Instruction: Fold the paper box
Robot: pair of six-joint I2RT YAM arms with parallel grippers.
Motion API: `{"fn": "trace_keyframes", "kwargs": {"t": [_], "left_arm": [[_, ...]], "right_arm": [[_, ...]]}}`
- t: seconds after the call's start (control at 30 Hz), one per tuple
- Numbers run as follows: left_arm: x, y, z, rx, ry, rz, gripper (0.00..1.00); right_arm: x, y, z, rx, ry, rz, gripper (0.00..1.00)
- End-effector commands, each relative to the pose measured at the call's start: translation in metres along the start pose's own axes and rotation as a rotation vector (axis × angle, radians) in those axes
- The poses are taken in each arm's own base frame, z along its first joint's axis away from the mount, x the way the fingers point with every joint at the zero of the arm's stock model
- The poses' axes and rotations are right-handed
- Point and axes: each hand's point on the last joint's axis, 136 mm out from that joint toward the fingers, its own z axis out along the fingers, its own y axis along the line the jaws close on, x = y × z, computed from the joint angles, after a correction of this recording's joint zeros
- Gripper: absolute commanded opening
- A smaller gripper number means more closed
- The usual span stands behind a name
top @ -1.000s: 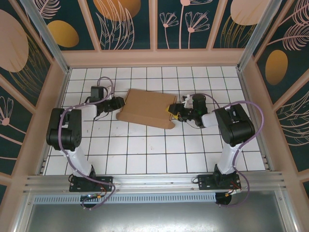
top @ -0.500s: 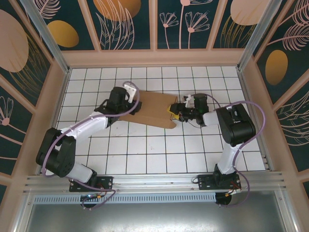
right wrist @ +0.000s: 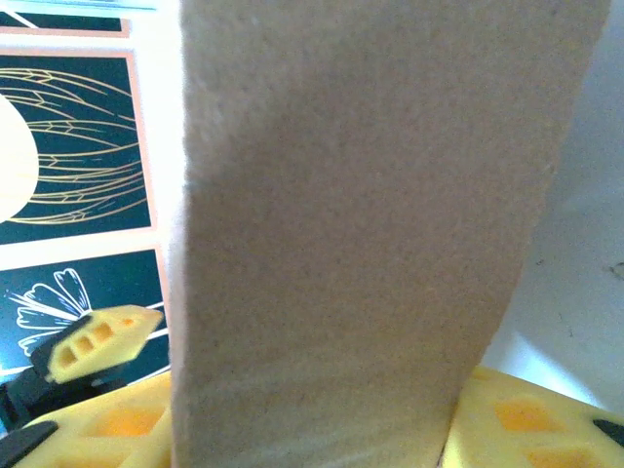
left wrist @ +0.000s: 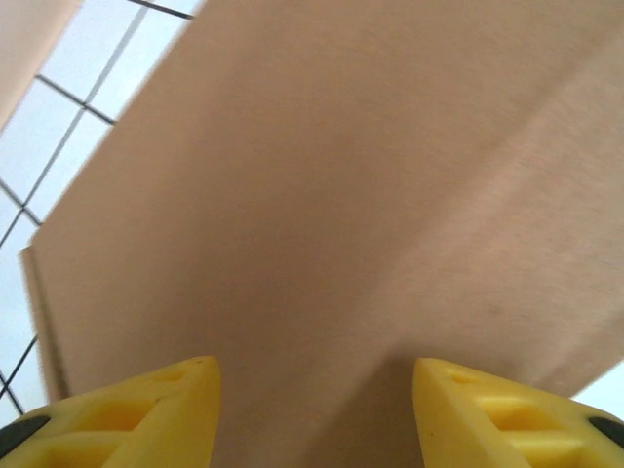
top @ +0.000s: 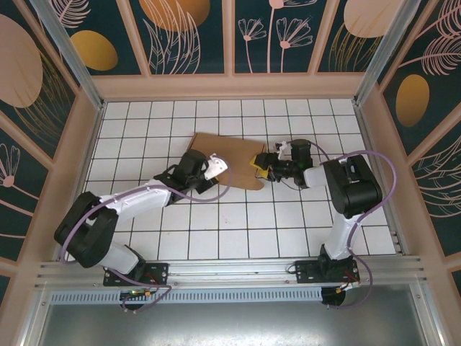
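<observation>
The paper box [top: 234, 150] is a brown cardboard piece lying on the white tiles at mid-back. My right gripper [top: 261, 169] is at its right edge, shut on an upright cardboard wall [right wrist: 370, 195] that stands between the yellow fingers [right wrist: 526, 424]. My left gripper [top: 215, 170] hovers over the box's near left part. It is open, its yellow fingertips [left wrist: 185, 400] spread apart with the flat cardboard [left wrist: 341, 175] close beneath and nothing between them. A yellow fingertip [right wrist: 97, 343] of the other gripper shows at the left of the right wrist view.
White tiled floor [top: 230, 216] stretches free in front of the box. Painted panel walls [top: 230, 43] enclose the back and both sides. An aluminium rail [top: 230, 270] with both arm bases runs along the near edge.
My left arm swung from the box's left edge up and across to above its near left part, and its jaws widened. The right gripper kept its hold at the right edge.
</observation>
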Motion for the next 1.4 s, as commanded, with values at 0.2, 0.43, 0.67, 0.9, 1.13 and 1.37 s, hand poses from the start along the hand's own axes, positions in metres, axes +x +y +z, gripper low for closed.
{"fn": "trace_keyframes", "kwargs": {"t": [0.2,0.43,0.67,0.9,1.13,1.37], "left_arm": [[-0.002,0.035,0.017,-0.267,-0.006,0.115,0.49],[-0.017,0.044,0.002,-0.484,-0.2,0.223,0.5],[-0.019,0.038,0.001,-0.486,-0.243,0.272,0.54],[-0.011,0.012,-0.011,-0.35,-0.233,0.465,0.6],[-0.004,0.0,-0.023,-0.299,-0.181,0.707,0.69],[-0.012,-0.002,-0.035,-0.252,-0.168,0.817,0.73]], "right_arm": [[0.015,0.02,0.0,-0.108,0.053,0.013,0.51],[0.028,0.041,-0.006,-0.251,0.097,0.083,0.5],[0.034,0.042,-0.013,-0.309,0.099,0.141,0.43],[0.03,0.034,-0.015,-0.234,0.075,0.126,0.43],[0.04,0.047,-0.023,-0.238,0.092,0.094,0.43],[0.058,0.062,-0.023,-0.22,0.133,0.029,0.44]]}}
